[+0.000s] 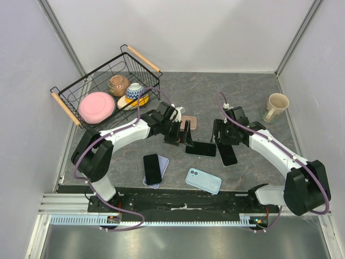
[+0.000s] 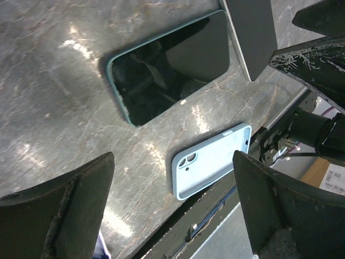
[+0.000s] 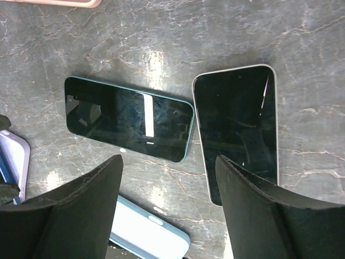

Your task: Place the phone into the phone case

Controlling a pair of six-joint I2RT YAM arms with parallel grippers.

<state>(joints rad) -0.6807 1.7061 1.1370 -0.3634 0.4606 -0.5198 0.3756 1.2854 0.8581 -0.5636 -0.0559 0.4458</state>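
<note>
A black phone with a teal edge (image 1: 201,149) lies flat mid-table, also in the left wrist view (image 2: 172,67) and the right wrist view (image 3: 129,118). A white-edged black phone (image 1: 227,154) lies beside it on the right (image 3: 237,129). An empty light blue case (image 1: 203,181) lies near the front edge (image 2: 213,167). A third phone (image 1: 152,168) rests on a lavender case (image 1: 161,164). My left gripper (image 1: 181,135) is open and empty above the teal-edged phone's left end (image 2: 172,156). My right gripper (image 1: 222,137) is open and empty above the gap between the two phones (image 3: 168,162).
A pink case (image 1: 188,122) lies behind my left gripper. A wire basket (image 1: 70,110) with a pink plate, bowls and a cup stands at the back left. A cream mug (image 1: 276,105) stands at the back right. The two grippers are close together.
</note>
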